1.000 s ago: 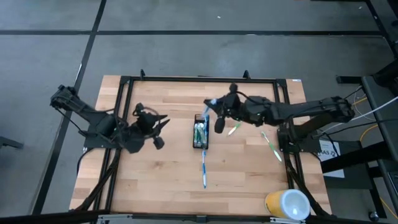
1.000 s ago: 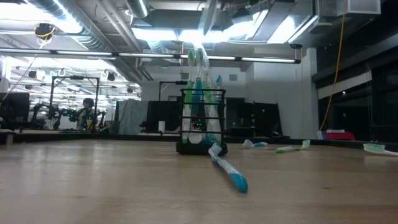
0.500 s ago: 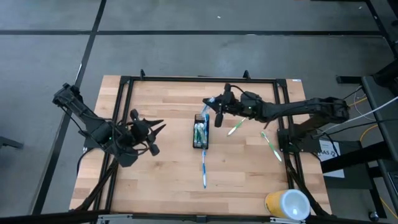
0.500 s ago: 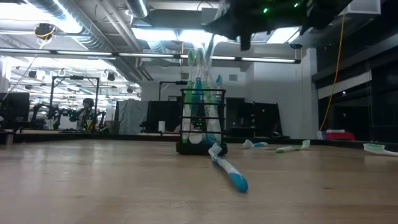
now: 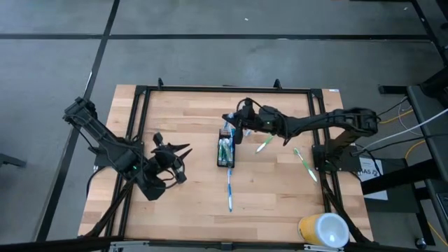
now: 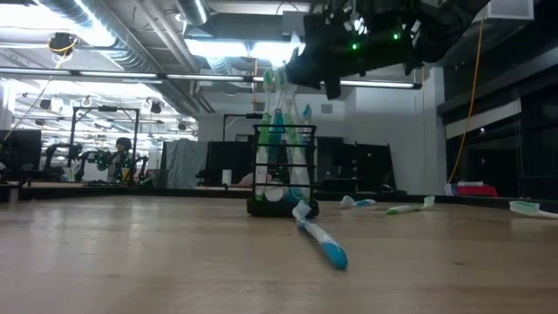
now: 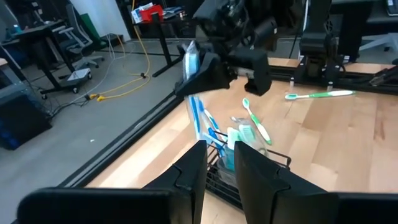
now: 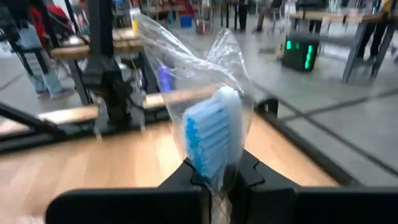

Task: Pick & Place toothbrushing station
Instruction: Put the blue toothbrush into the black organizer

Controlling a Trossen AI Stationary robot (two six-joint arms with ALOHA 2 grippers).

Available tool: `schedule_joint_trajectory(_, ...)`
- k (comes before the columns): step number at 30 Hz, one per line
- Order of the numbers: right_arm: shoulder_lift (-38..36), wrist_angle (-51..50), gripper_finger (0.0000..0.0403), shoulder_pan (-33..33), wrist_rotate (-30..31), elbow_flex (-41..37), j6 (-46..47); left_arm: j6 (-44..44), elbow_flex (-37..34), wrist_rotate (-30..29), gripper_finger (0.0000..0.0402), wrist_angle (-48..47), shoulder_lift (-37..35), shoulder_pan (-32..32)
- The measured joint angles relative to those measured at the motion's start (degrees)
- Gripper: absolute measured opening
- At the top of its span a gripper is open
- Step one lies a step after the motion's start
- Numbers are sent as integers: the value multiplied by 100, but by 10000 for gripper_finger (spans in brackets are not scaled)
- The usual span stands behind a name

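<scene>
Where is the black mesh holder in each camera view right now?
High view: holder at table centre, just below the right pincer.
Low view: it stands mid-picture, brushes upright inside.
Left wrist view: low centre, beyond the left pincer.
Right wrist view: not in it.
Shared landmark: the blue toothbrush lying by the holder, also in the low view.

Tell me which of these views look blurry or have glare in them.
Right wrist view: the blue brush head held in the right claw is soft, its clear wrapper catches light, and the room behind is blurred. Low view: ceiling lights glare behind the holder, washing out the brush tops. Left wrist view: the near fingers are out of focus. High view: evenly lit.
</scene>
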Motion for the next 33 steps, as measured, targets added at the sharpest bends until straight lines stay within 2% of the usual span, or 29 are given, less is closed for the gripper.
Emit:
schedule_joint_trajectory(12,434,86,17,55,-1,0,381,-53,0,44,77,-32,16,-29)
schedule_joint_trajectory(14,552,92,39,-20,-5,0,788,-60,0,90,76,-35,16,-29)
schedule_joint_trajectory(16,676,12,79,-104,-123,-2,1096,-77,0,164,73,-33,16,-29)
schedule_joint_trajectory(20,769,401,158,-161,-503,-2,1145,-119,0,205,70,-35,16,-79)
schedule_joint_trajectory(23,723,588,199,-156,-579,-2,1298,-159,0,203,70,-83,16,-132)
schedule_joint_trajectory(29,306,617,237,-68,-645,-2,1576,-223,0,179,70,-160,16,-171)
schedule_joint_trajectory(33,-221,620,237,12,-238,0,1259,-223,0,177,70,-159,16,-155)
